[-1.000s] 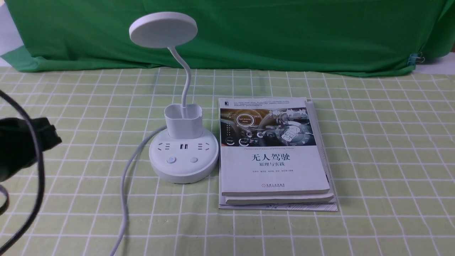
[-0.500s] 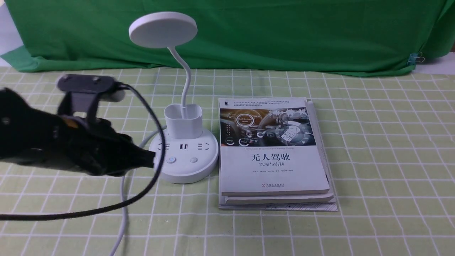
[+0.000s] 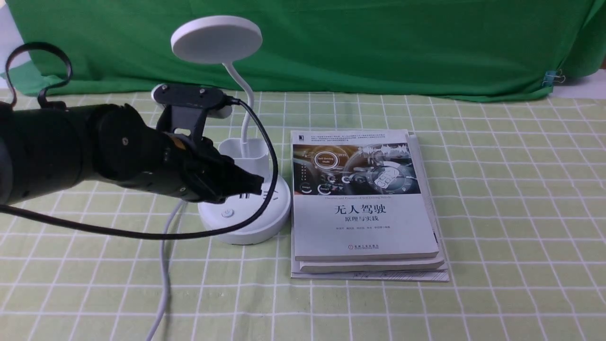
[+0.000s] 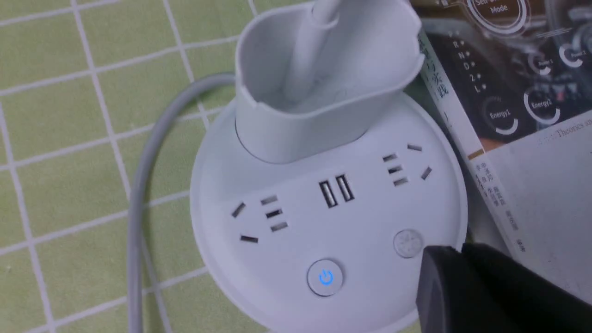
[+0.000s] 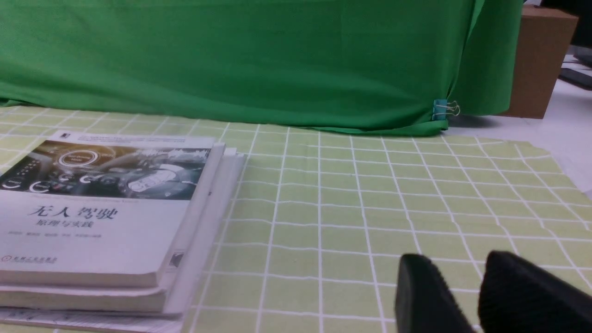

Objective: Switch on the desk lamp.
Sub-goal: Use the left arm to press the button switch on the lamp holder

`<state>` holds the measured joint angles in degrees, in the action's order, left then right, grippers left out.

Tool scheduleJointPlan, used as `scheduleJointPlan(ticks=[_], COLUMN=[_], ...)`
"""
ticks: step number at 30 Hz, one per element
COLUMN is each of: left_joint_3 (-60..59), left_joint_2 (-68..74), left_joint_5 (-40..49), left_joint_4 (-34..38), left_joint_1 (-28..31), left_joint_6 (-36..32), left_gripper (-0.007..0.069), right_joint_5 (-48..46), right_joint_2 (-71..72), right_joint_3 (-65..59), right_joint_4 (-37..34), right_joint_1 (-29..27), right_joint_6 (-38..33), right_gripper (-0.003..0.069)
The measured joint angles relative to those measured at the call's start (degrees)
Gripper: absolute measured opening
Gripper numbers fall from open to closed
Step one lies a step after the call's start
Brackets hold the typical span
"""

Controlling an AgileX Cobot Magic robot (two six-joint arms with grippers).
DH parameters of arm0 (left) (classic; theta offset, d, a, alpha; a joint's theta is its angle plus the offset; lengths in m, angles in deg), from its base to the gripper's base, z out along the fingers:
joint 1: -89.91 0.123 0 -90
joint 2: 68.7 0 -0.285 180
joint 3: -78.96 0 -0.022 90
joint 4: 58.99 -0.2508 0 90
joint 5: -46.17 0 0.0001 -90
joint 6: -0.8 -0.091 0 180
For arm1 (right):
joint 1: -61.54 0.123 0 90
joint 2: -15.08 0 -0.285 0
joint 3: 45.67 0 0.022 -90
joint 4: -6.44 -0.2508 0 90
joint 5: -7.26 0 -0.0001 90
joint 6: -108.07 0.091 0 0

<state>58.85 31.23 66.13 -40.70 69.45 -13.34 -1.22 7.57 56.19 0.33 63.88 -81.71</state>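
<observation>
The desk lamp stands left of centre: white disc head (image 3: 216, 39), thin gooseneck, cup holder (image 3: 246, 154) and round base (image 3: 258, 226), with a white cord (image 3: 163, 265) trailing toward me. The head looks unlit. My left gripper (image 3: 258, 184) is shut with nothing in it and hovers over the base. In the left wrist view its tip (image 4: 458, 252) sits right beside the plain round button (image 4: 408, 242). The power button (image 4: 325, 277) shows a blue icon. My right gripper (image 5: 455, 263) is open, low over the cloth, and out of the front view.
A stack of books (image 3: 364, 208) lies against the right side of the lamp base. A green backdrop cloth (image 3: 378, 42) hangs behind, held by a clip (image 3: 554, 78). The left arm's black cable (image 3: 142, 234) loops in front of the base. A cardboard box (image 5: 539, 60) stands far right.
My left arm has swept in from the left edge, moving right and down over the lamp base. The lamp and the books have not moved.
</observation>
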Motion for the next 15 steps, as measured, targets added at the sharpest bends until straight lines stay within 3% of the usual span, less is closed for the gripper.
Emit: scheduleJointPlan(ticks=[7, 15], left_joint_3=[1.94, 1.94], left_joint_2=[0.35, 5.68], left_joint_5=[6.47, 1.51], left_joint_4=[-17.38, -17.77], left_joint_1=[-6.58, -7.69], left_joint_6=[15.76, 21.76], left_gripper=[0.0019, 0.0019], right_joint_5=[0.00, 0.00], right_joint_2=[0.00, 0.00], right_joint_3=[0.00, 0.00], right_joint_4=[0.00, 0.00], right_joint_1=[0.00, 0.00], right_joint_6=[0.00, 0.00], right_gripper=[0.0245, 0.0245])
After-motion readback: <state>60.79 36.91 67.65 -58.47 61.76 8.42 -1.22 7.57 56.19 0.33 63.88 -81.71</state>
